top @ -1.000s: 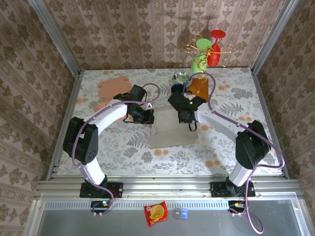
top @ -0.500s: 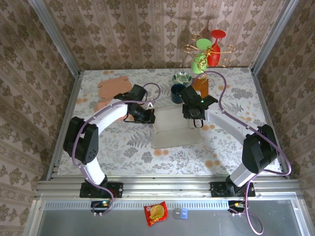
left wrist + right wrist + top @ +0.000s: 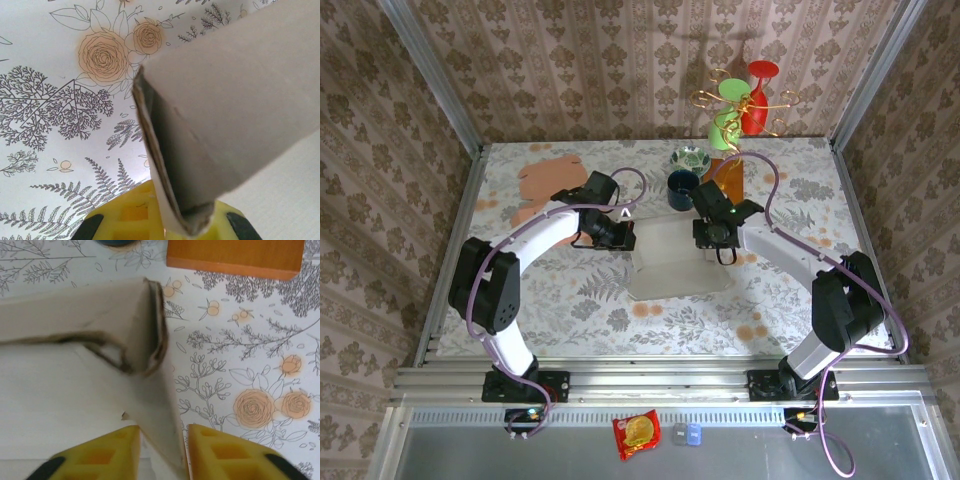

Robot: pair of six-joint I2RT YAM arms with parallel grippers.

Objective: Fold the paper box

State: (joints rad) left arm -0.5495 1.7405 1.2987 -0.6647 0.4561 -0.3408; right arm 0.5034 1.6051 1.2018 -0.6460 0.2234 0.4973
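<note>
Box (image 3: pixel 678 268) mid-table (image 3: pixel 570 295), nearer the front edge, half raised (flaps loose) — left gripper (image 3: pixel 170 226) pinches its left wall (image 3: pixel 167 150) tight; right gripper (image 3: pixel 162 450) straddles the right flap (image 3: pixel 157 410), jaws slightly apart, grip impossible to tell — tucking remains

The paper box (image 3: pixel 676 266) is matt card, the table (image 3: pixel 570 300) smooth.

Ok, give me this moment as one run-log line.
left gripper: shut on pale grey paper box, left edge | right gripper: astride its right wall, grip unclear | box: partly folded, on floral table
</note>
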